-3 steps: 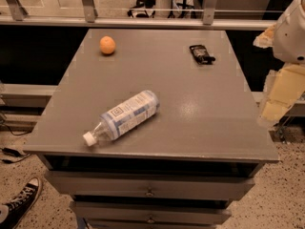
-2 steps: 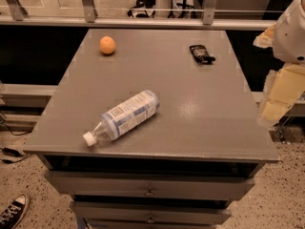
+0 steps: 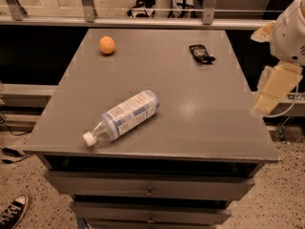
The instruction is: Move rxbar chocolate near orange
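The gripper (image 3: 272,90) hangs beyond the table's (image 3: 200,123) right edge; how wide it stands cannot be told; the rxbar chocolate (image 3: 201,53) lies at its 10 o'clock, long axis seemingly 11-to-5; the orange (image 3: 107,45) sits well apart at the bar's 9 o'clock; 1 bar, 1 orange, 1 bottle (image 3: 125,116).

Gripper (image 3: 265,101) cream, blocky, beyond table (image 3: 209,113) right edge; white rounded arm shell (image 3: 291,30) above it; thin cable (image 3: 290,105) alongside.
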Motion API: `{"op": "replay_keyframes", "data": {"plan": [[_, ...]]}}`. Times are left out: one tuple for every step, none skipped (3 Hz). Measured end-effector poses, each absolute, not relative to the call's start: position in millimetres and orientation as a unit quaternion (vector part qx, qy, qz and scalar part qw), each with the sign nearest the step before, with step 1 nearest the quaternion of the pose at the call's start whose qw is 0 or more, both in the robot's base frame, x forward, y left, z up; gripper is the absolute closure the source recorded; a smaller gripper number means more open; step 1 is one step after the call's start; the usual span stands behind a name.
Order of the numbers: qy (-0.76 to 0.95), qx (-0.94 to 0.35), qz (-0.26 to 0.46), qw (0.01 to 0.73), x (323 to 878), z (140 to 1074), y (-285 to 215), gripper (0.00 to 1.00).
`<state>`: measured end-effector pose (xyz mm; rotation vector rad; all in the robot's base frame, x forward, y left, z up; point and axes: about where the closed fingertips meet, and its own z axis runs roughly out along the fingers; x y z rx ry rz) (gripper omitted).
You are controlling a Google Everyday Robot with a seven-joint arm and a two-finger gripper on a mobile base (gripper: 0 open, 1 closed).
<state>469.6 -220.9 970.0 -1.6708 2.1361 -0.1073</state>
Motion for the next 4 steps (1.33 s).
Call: {"op": "replay_keyframes", "data": {"plan": [[0.766,-0.584,-0.031,0.265,521.1,960.7,-223.7,0.00],[0.768,-0.559,-0.004,0.311,582.1,947.9,-223.9,0.00],[0.775,-0.530,0.027,0.343,640.1,929.8,-220.7,0.00],[0.788,-0.496,0.051,0.361,688.3,908.2,-220.1,0.00]]}}
